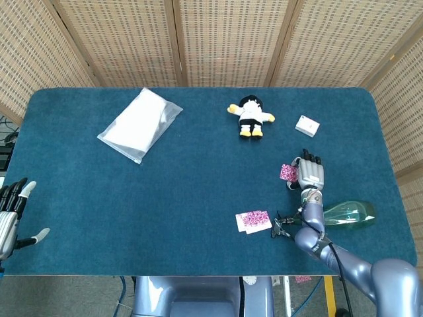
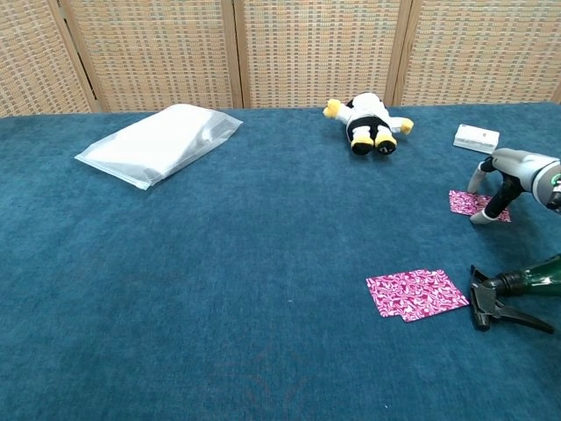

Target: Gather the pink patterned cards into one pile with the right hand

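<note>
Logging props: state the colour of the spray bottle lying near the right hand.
Green spray bottle body, black trigger; head view shows it best.

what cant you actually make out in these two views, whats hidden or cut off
- Far pink card: partly under the right hand in both views; whether the fingers press or merely touch it is unclear.
- Near pink cards: overlapping, so their count is hidden.
- Green spray bottle: cut off by the chest view's right edge.
- Left hand: cropped at the head view's left edge, absent from the chest view.
- White box: print too small.
</note>
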`<state>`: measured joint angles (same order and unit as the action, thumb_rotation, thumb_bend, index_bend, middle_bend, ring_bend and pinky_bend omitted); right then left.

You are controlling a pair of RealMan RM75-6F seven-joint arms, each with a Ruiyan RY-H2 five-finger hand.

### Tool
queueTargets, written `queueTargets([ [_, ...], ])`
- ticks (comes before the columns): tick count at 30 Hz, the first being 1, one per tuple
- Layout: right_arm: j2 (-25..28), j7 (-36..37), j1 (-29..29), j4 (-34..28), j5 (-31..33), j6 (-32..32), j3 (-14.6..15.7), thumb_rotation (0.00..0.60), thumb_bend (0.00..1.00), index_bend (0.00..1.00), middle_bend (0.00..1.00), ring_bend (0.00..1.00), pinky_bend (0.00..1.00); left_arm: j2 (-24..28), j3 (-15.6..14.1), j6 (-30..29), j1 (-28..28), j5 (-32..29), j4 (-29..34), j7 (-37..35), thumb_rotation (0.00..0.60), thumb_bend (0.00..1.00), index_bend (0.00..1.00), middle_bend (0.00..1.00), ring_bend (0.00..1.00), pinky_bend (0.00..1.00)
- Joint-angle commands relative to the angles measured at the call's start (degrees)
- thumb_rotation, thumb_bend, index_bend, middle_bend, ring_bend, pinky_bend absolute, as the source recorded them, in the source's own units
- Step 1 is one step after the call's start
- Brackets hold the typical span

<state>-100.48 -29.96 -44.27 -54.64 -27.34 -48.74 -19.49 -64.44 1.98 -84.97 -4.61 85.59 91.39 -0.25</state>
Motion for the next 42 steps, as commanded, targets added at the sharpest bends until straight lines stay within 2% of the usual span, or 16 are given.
queueTargets([
  [1, 0.14, 0.24, 0.22, -0.26, -0.21, -0.02, -0.09, 0.600, 0.31, 0.56, 0.00, 0.00, 0.00, -0.01, 0.03, 0.01, 0.00, -0.07, 0.04, 0.14, 0.600, 0.00, 0.00, 0.00, 0.00, 0.00],
  [22, 1.72, 0.32, 0.83, -2.74, -2.33, -0.72, 0.11, 0.600, 0.31, 0.57, 0.00, 0.00, 0.00, -0.02, 0.03, 0.02, 0.02, -0.14, 0.13, 0.33, 0.600, 0.00, 0.00, 0.00, 0.00, 0.00],
  [30, 4.11, 1.08, 1.78, -9.21, -7.17, -2.83, 1.66, 0.600, 0.31, 0.57, 0.00, 0.00, 0.00, 0.03, 0.02, 0.06, 0.01, -0.13, 0.16, 0.39, 0.600, 0.00, 0.00, 0.00, 0.00, 0.00],
  [42, 8.71, 1.00, 3.93, -24.31, -15.58, -7.61, 5.60, 0.600, 0.31, 0.57, 0.00, 0.00, 0.00, 0.20, -0.09, 0.25, -0.05, 0.00, 0.18, 0.17, 0.600, 0.00, 0.00, 0.00, 0.00, 0.00],
])
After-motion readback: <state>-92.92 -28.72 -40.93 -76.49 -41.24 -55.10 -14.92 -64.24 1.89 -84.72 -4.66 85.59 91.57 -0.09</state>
